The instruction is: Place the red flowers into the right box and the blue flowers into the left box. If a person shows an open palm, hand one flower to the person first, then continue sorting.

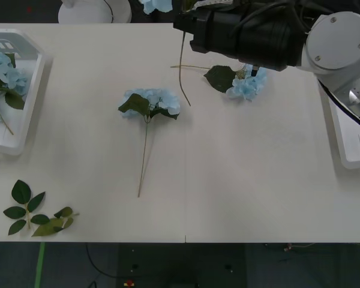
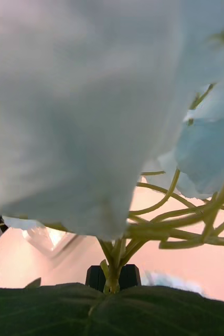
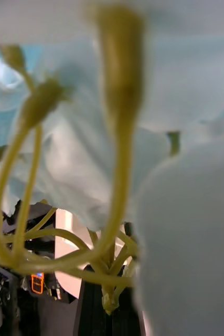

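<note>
One blue flower (image 1: 151, 102) lies loose mid-table, its stalk pointing toward me. A second blue flower (image 1: 249, 85) lies at the back right, right under my black right arm (image 1: 246, 33). In the right wrist view my right gripper (image 2: 113, 278) is shut on a blossom's stalk (image 2: 143, 231). My left gripper (image 3: 107, 315) is likewise shut on a blue flower (image 3: 117, 157), pale petals pressed close to the camera. The left box (image 1: 31, 102) holds blue flowers (image 1: 0, 66). The right box (image 1: 348, 144) sits partly behind the right arm. Red flowers, a person and an open palm are out of view.
Green leaf sprigs (image 1: 36, 213) lie near the front left corner. A long thin stalk (image 1: 181, 66) curves down from the back edge, beside another pale blue blossom (image 1: 156, 5). A white rounded body (image 1: 96, 9) stands beyond the table's back edge.
</note>
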Motion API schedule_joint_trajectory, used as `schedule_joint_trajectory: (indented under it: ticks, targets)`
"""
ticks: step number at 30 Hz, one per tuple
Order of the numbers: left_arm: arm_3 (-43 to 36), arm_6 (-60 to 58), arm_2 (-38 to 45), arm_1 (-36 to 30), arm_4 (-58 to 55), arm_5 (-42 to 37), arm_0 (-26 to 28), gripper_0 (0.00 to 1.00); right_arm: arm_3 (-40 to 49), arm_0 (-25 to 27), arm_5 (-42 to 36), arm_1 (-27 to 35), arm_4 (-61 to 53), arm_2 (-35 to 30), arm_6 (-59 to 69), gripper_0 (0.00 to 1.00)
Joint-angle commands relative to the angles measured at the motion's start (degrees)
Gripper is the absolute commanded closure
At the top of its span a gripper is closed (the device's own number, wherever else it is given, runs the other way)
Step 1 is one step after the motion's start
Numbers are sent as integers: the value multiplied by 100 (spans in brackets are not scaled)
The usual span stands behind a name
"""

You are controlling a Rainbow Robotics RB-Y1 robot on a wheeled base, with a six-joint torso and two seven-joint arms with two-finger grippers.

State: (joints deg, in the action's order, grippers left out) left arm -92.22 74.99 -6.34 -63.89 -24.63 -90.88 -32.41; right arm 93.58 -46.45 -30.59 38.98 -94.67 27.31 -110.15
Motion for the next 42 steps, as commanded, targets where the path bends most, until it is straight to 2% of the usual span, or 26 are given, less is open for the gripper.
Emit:
schedule_joint_trajectory:
  ticks: [1,9,15,21,22,23,24,27,33,36,42]
  targets:
    - [776,262,98,-299,82,598,173,100,169,-444,765,-391,-209,442,-419,100]
    - [1593,992,89,-291,64,1389,551,100,152,-708,1916,-769,-201,1066,-393,100]
    - [2182,1229,89,-238,-305,1626,569,100,152,-717,2074,-962,-209,1092,-419,100]
    - [2226,1282,72,-238,-463,1864,560,97,152,-760,2180,-1015,-201,1189,-411,100]
    - [2226,1290,10,-238,-481,1943,560,71,152,-760,2189,-1024,-201,1206,-402,100]
    - [2226,1299,-34,-238,-481,1995,569,56,152,-760,2180,-1024,-201,1215,-402,100]
    - [2226,1299,-104,-238,-481,2092,569,36,134,-760,2189,-1032,-201,1250,-402,100]
    - [2226,1299,-183,-238,-472,2259,569,20,126,-760,2356,-1059,-201,1373,-402,100]
    - [2208,1299,-183,-238,-490,2373,569,0,82,-760,2505,-1120,-201,1479,-419,100]
    - [2024,1299,-148,-238,-709,2444,577,0,82,-760,2523,-1155,-201,1487,-419,100]
    - [1373,1176,406,-238,-1834,2206,577,0,73,-760,2558,-1164,-209,1487,-393,100]
